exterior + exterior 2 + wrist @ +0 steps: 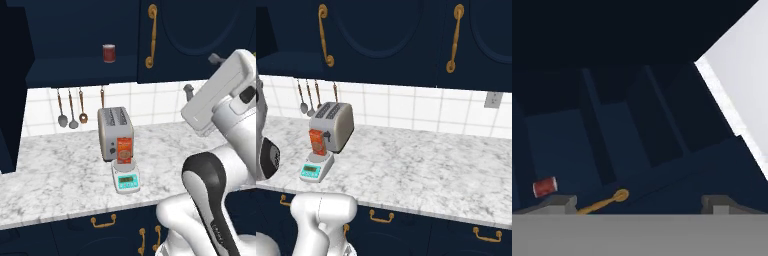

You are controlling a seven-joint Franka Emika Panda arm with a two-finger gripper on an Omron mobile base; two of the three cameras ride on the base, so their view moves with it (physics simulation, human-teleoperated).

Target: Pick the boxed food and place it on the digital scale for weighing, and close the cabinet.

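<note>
Tool: two small dark finger tips of the tool (639, 202), nearest the hand camera, stand wide apart with nothing between them; it points into the dark navy wall cabinet.
Open door: far left in the left base view, a navy arched-panel cabinet door (11, 95) swung out over the worktop, its long axis upright; I judge it is what remains to be shut.
Shelf: a dark red cylindrical can (109, 53) stands on the open cabinet shelf; in the hand view it lies left of the tool.
Handle: a curved brass handle (604, 202) lies just beyond the left finger tip in the hand view.
Key relation: the open door lies left of the raised arm, so the coming move looks like a reach leftward.
Boxed food: small upright orange-red carton (124, 149), matte with a pale picture, on the scale.
Scale: flat teal-white digital scale (127, 181) with green display, just before a silver two-slot toaster (115, 131).
Worktop: grey-veined white marble worktop (60, 175), smooth.
</note>
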